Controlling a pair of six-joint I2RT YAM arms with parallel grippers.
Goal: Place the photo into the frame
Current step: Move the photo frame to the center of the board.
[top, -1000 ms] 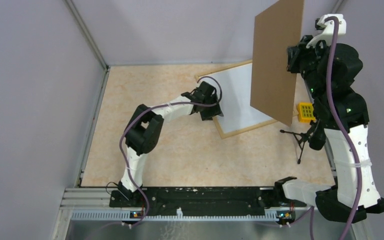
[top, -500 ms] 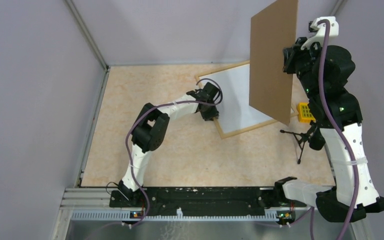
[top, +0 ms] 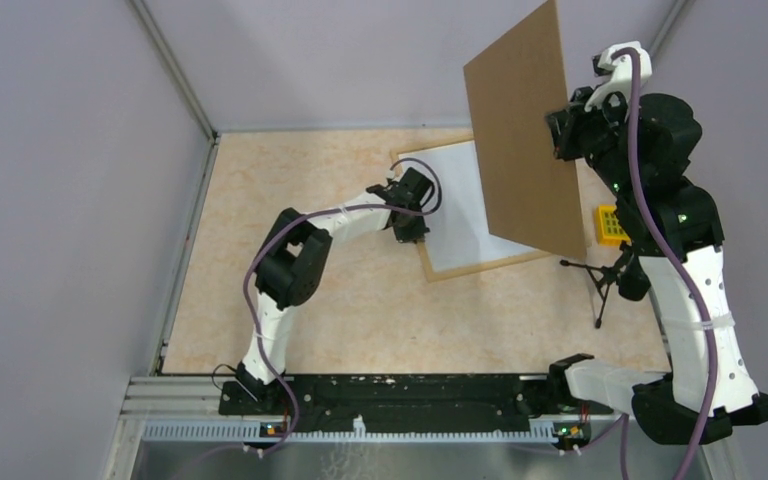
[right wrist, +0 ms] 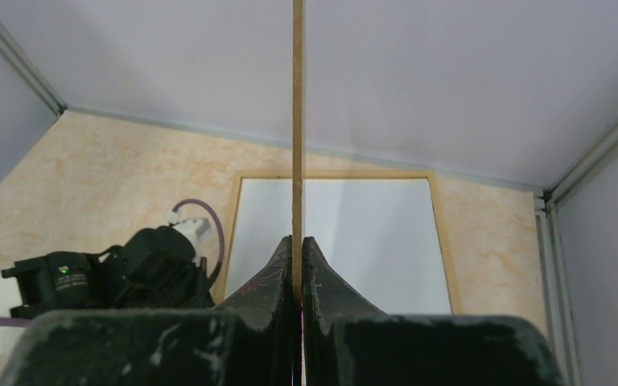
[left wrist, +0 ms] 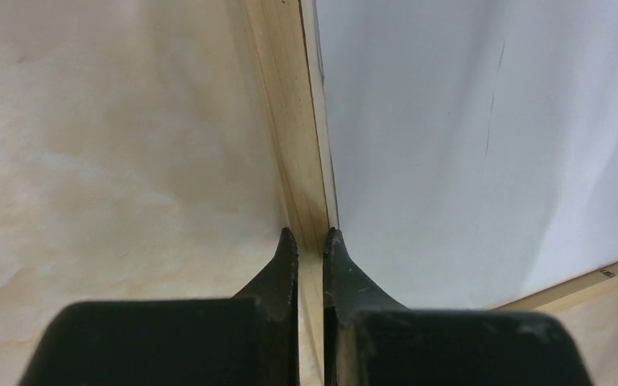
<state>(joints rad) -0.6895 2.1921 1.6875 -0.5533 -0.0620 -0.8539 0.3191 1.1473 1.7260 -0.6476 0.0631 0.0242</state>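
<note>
The left tool (left wrist: 309,236) is pinching the left rail of the frame (left wrist: 290,121) — lying flat on the bench (top: 290,180), far right — while the right tool (right wrist: 297,239) is clamping a brown board (top: 520,150) upright above it.

I count one frame (left wrist: 294,137), one white sheet (top: 455,205) in it, one brown board (top: 525,150), one yellow block (top: 612,223) and one black stand (top: 600,285).

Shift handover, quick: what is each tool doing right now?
Left tool: closed at the frame's side rail; whether it pinches it cannot be told.
Right tool: closed on the brown board, held up in the air.
</note>
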